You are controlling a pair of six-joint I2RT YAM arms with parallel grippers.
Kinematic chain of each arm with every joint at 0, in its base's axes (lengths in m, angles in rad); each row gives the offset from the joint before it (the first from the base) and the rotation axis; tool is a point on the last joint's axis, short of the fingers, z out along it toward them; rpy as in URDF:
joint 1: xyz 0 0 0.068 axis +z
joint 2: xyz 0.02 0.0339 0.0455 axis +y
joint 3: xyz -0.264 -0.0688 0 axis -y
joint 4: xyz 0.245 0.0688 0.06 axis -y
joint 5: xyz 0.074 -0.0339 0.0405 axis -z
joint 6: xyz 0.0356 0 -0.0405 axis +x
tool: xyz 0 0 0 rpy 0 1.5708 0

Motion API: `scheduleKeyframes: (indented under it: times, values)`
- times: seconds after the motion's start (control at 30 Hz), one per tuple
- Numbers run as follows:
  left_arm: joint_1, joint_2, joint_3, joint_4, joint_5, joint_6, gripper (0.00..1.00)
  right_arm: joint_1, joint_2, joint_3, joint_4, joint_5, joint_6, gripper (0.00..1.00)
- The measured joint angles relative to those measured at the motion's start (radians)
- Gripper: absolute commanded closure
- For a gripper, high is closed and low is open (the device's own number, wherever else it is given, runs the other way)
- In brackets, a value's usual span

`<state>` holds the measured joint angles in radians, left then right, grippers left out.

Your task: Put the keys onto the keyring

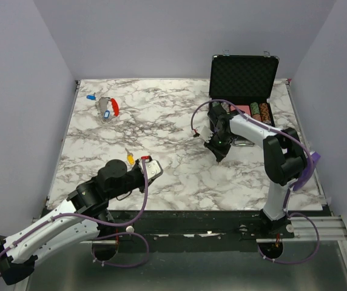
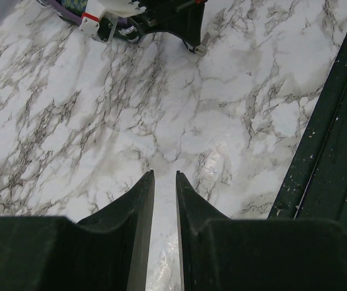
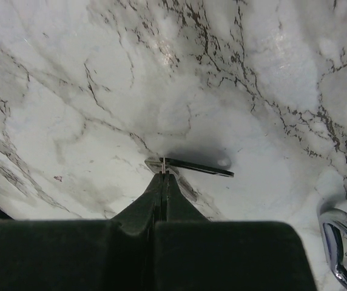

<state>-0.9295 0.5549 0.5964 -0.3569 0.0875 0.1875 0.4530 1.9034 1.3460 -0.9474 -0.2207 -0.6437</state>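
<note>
The keyring (image 1: 110,107), a red clip on a grey piece, lies at the table's far left. One blue-headed key (image 1: 91,96) lies beside it and another (image 1: 107,114) rests against it. A yellowish key (image 1: 130,159) lies just left of my left gripper (image 2: 164,174), which hovers well above the table. Its jaws stand a narrow gap apart with nothing between them. My right gripper (image 3: 162,173) points down at the marble right of centre (image 1: 218,155). It is shut on a thin flat silver key (image 3: 192,166), held edge-on just above the table.
An open black case (image 1: 243,76) with poker chips (image 1: 258,110) stands at the back right, its metal handle (image 3: 340,242) close to my right gripper. A purple block (image 1: 311,165) sits by the right arm. The dark front rail (image 2: 331,151) runs beside my left gripper.
</note>
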Motion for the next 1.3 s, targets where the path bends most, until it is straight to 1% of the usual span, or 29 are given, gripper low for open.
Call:
scheduleKeyframes:
  times: [0.37, 0.7, 0.9, 1.1, 1.2, 1.3]
  values:
    - [0.000, 0.001, 0.000, -0.005, 0.002, 0.001, 0.72, 0.011, 0.010, 0.049, 0.003, 0.000, 0.000, 0.99]
    - [0.000, 0.006, 0.000, -0.005, 0.003, 0.003, 0.72, 0.013, 0.096, 0.179, 0.003, 0.012, -0.002, 0.99]
    - [0.000, 0.009, 0.000, -0.005, 0.004, 0.003, 0.72, 0.020, 0.150, 0.229, 0.000, 0.023, -0.003, 0.99]
    - [0.000, 0.011, 0.000, -0.005, 0.005, 0.003, 0.72, 0.026, 0.184, 0.285, -0.043, -0.006, -0.018, 0.99]
    - [0.000, 0.011, 0.000, -0.005, 0.005, 0.003, 0.72, 0.026, 0.172, 0.278, -0.045, -0.033, -0.031, 0.99]
    - [0.000, 0.011, 0.000, -0.006, 0.005, 0.003, 0.72, 0.026, 0.098, 0.205, -0.042, -0.040, -0.039, 0.99]
